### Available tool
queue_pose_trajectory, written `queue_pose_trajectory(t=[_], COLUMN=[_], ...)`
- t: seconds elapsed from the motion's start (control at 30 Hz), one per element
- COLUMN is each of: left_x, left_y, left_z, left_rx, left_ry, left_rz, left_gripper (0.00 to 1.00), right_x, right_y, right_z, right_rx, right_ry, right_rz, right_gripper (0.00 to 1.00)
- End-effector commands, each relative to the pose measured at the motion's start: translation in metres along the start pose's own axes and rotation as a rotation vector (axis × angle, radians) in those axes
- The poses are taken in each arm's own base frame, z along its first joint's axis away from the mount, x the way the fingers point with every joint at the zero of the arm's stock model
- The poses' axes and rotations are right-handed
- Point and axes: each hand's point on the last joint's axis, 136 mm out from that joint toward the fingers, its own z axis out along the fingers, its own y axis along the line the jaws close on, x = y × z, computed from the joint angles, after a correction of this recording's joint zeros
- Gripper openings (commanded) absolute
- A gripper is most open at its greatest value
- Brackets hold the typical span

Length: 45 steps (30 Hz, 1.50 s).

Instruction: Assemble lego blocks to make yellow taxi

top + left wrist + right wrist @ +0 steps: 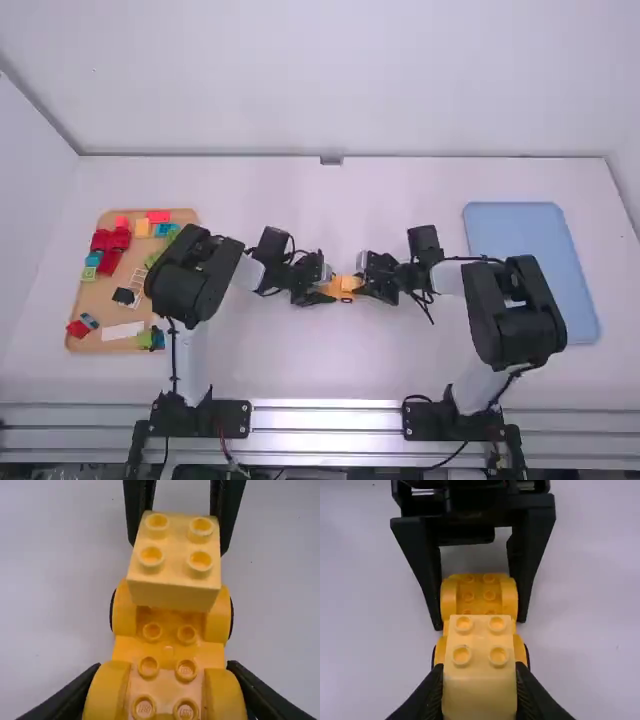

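Yellow taxi base (169, 652) was near the middle of the white worktop (400, 370). The left gripper (328, 288) had its fingers closed on the base, one at each side; the right gripper (361, 286) had its fingers closed on one smaller, paler block (480, 695), over the base's other end.

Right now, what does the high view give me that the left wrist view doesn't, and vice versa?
High view: the tan parts tray with red, green and blue pieces, and the blue tray.

Left wrist view: four studs on top of the pale yellow block, stud rows along the yellow base, dark wheel edges.

Both: left gripper at the base, right gripper at the block, white table beneath.
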Motion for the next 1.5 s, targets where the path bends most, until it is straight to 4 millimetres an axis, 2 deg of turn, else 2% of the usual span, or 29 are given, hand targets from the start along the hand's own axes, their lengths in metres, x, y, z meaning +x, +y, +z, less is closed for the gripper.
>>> queue_pose_trajectory(t=[0.0,0.3,0.53,0.57,0.6,0.63,0.67,0.73,0.83,0.97,1.03,1.1,1.13,1.17,1.2,1.23,1.47], left_x=[0.009,0.007,0.007,0.007,0.007,0.007,0.008,0.008,0.008,0.008,0.009,0.012,0.012,0.012,0.011,0.011,0.011], left_y=[-0.012,-0.014,-0.014,-0.014,-0.014,-0.014,-0.014,-0.014,-0.014,-0.014,-0.013,-0.011,-0.011,-0.012,-0.011,-0.011,-0.01], left_z=[0.005,0.007,0.007,0.007,0.007,0.007,0.007,0.007,0.007,0.007,0.007,0.007,0.007,0.007,0.007,0.007,0.007], left_rx=[0.022,0.03,0.03,0.03,0.03,0.03,0.029,0.028,0.028,0.028,0.025,0.014,0.014,0.015,0.015,0.015,0.012], left_ry=[0.023,0.022,0.023,0.022,0.023,0.024,0.024,0.025,0.025,0.025,0.03,0.047,0.047,0.046,0.043,0.044,0.045], left_rz=[-0.018,-0.013,-0.014,-0.013,-0.013,-0.013,-0.013,-0.013,-0.012,-0.013,-0.013,-0.015,-0.015,-0.015,-0.013,-0.012,-0.011], left_gripper=[0.57,0.57,0.56,0.57,0.57,0.57,0.57,0.57,0.57,0.57,0.57,0.57,0.57,0.57,0.57,0.57,0.58], right_x=[0.002,0.008,0.011,0.012,0.011,0.011,0.011,0.003,-0.01,-0.029,-0.038,-0.044,-0.043,-0.042,-0.039,-0.035,-0.003], right_y=[-0.003,0.001,-0.003,-0.003,-0.004,-0.004,-0.004,-0.004,-0.005,-0.013,-0.017,-0.022,-0.023,-0.024,-0.024,-0.024,-0.008], right_z=[0.003,0.013,0.01,0.009,0.008,0.007,0.007,0.007,0.007,0.002,-0.004,-0.011,-0.012,-0.013,-0.012,-0.011,0.004], right_rx=[0.004,0.002,0.016,0.017,0.019,0.02,0.02,0.012,0.001,-0.013,-0.024,-0.027,-0.024,-0.022,-0.018,-0.013,-0.026], right_ry=[0.022,0.101,0.107,0.104,0.098,0.094,0.094,0.051,-0.011,-0.087,-0.126,-0.155,-0.15,-0.146,-0.129,-0.11,0.099], right_rz=[-0.005,-0.037,-0.026,-0.022,-0.019,-0.019,-0.019,-0.03,-0.057,-0.07,-0.07,-0.053,-0.043,-0.04,-0.033,-0.028,0.019], right_gripper=[0.05,0.03,0.03,0.09,0.29,0.42,0.48,0.67,0.72,0.73,0.72,0.56,0.4,0.33,0.03,0.0,0.0])
